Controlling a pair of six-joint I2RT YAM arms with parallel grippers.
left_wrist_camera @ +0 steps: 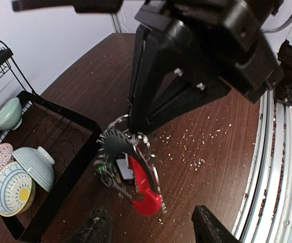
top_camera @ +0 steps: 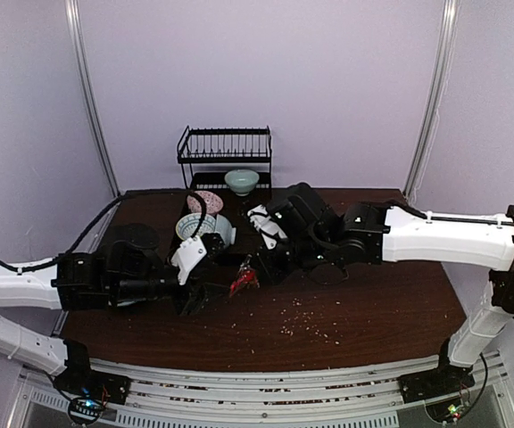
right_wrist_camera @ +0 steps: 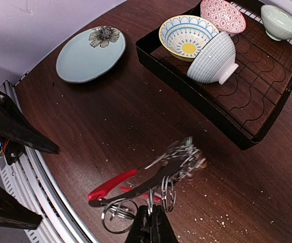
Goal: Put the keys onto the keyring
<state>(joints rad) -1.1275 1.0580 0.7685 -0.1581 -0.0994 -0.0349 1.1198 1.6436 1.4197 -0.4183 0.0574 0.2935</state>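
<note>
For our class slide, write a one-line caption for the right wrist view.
Right hand pinches the keyring, its red clip pointing left; bowls sit in the rack beyond.

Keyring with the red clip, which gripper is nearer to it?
Right. The right gripper is shut on the keyring, pinching its rings; the left gripper is open, facing it from close by, not touching.

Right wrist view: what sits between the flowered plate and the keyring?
Only bare brown table with a few pale specks lies between the plate and the keyring, which the right end effector grips; the right wrist view shows it.
</note>
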